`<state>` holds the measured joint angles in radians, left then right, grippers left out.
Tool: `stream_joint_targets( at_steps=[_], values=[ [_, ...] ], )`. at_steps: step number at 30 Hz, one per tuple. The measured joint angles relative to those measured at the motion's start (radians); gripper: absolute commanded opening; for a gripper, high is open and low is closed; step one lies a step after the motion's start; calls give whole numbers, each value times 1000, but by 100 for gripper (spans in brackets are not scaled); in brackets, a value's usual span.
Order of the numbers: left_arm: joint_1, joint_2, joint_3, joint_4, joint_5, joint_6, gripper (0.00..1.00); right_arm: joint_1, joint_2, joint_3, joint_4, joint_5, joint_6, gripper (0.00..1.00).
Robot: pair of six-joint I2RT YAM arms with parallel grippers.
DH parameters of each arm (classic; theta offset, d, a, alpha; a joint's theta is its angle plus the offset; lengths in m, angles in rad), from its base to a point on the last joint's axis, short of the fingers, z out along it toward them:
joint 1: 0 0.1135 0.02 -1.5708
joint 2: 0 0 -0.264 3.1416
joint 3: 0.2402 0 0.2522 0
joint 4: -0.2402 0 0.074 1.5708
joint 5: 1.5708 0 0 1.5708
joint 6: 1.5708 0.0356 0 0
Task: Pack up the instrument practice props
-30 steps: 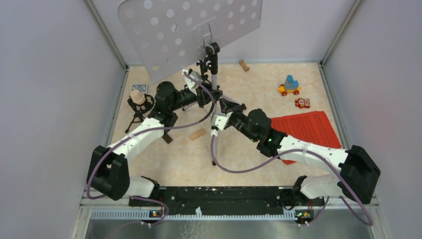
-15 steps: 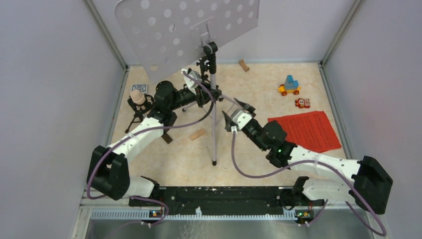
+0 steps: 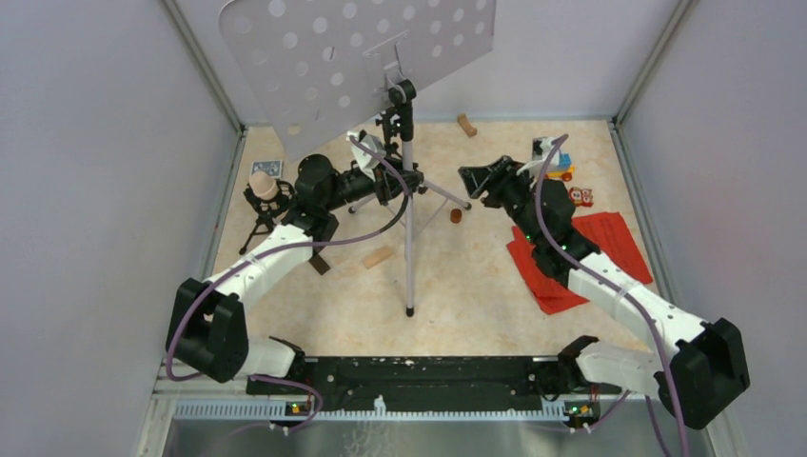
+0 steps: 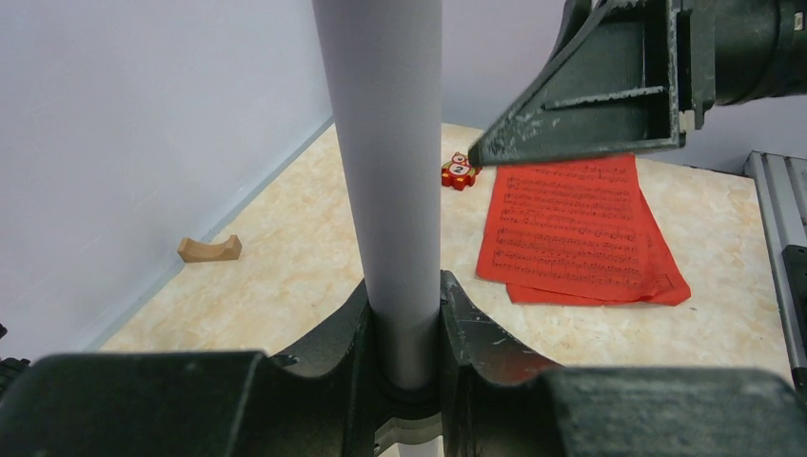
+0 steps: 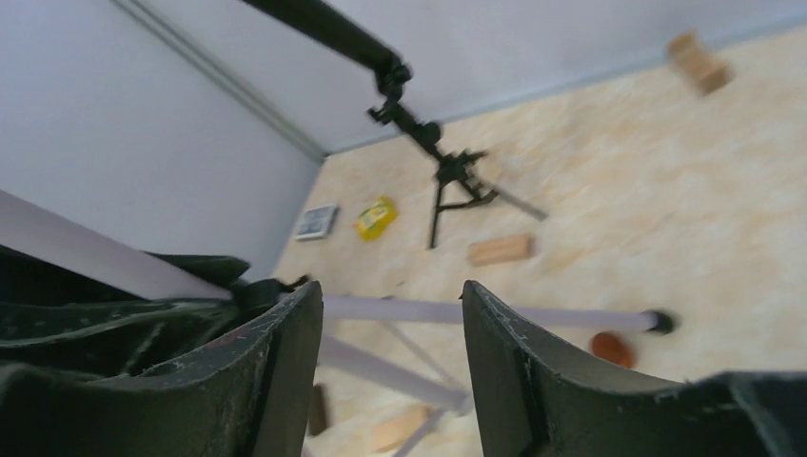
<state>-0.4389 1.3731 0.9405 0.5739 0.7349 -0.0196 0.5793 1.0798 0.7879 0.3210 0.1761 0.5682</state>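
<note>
My pale marbled table (image 3: 476, 276) carries the music stand (image 3: 409, 238) at centre, red sheet-music pages (image 3: 623, 238) on my right, two toy cars (image 3: 578, 196) behind them, scattered wooden blocks (image 3: 378, 256), and a beige microphone (image 3: 264, 187) on a black tripod (image 3: 257, 228) at my left.

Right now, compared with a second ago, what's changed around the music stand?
The right gripper opened its jaws and swung away from the music stand's legs, back and rightward toward the toy cars. The left gripper stayed clamped on the stand's pole.
</note>
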Motion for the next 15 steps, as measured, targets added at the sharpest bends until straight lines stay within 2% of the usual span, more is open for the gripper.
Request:
stream_joint_targets(
  at_steps=[4,7,9,12,15],
  values=[
    [0,0,0,0,0,0,0,-1,50,5,-7,-127,276,54],
    [0,2,0,2,2,0,0,-1,90,-10,54,-214,451,54],
    [0,2,1,2,2,0,0,-1,109,-28,98,-258,545,53],
    [0,2,1,1,3,0,0,2,148,-34,158,-307,651,43],
    [0,2,2,1,3,0,0,7,179,-35,187,-341,727,42]
  ],
)
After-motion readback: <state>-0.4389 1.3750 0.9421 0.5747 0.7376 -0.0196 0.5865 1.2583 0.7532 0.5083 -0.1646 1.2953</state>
